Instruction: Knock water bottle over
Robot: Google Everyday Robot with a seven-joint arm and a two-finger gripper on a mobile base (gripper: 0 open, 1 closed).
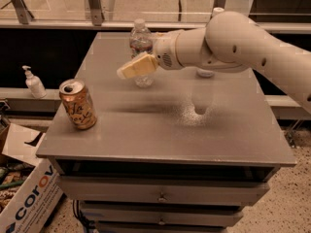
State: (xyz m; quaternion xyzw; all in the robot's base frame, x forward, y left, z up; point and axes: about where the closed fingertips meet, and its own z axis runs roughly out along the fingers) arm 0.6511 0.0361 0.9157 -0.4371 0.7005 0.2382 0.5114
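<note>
- Presently the gripper point(137, 66) is being held over the tabletop point(233, 130), jaws wide open, empty.
- The water bottle point(140, 39) is being seen upright just behind the jaws.
- It is being judged light, tippy; pushed best near its cap point(140, 22).

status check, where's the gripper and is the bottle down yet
Gripper over the table, right in front of water bottle. Bottle upright, not down. Can off to the side, nothing in the way.
</note>
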